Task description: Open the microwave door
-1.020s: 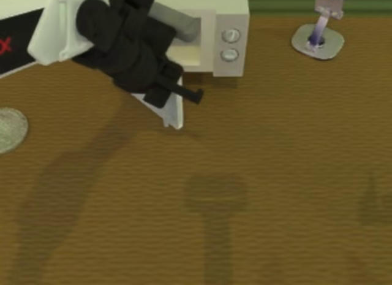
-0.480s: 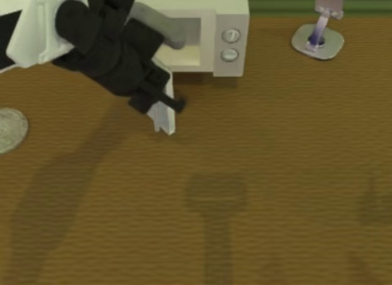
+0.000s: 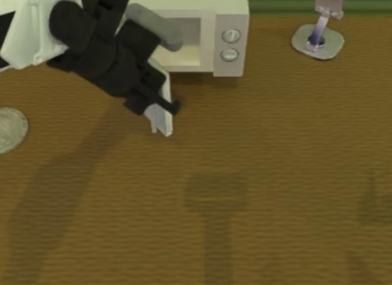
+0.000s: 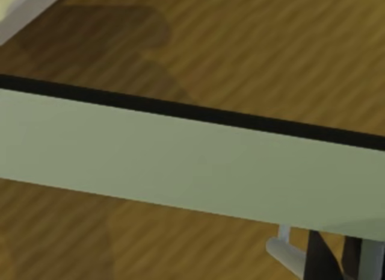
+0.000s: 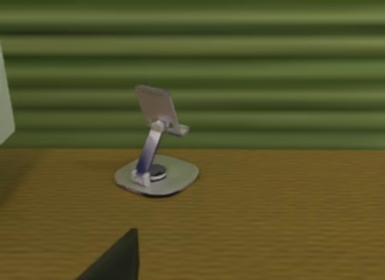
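Microwave (image 3: 202,27) sits at the table's far edge, left of centre, cavity exposed. Microwave door (image 3: 162,110) is swung well out toward the near side, its free edge over bare table (image 3: 275,174). My left gripper (image 3: 160,106) is at that free edge, against the door; whether its fingers grip the handle I cannot tell. Left wrist view: door edge (image 4: 180,159) crosses the middle of the frame. Right arm is out of the top view; its wrist view faces a phone stand (image 5: 155,153).
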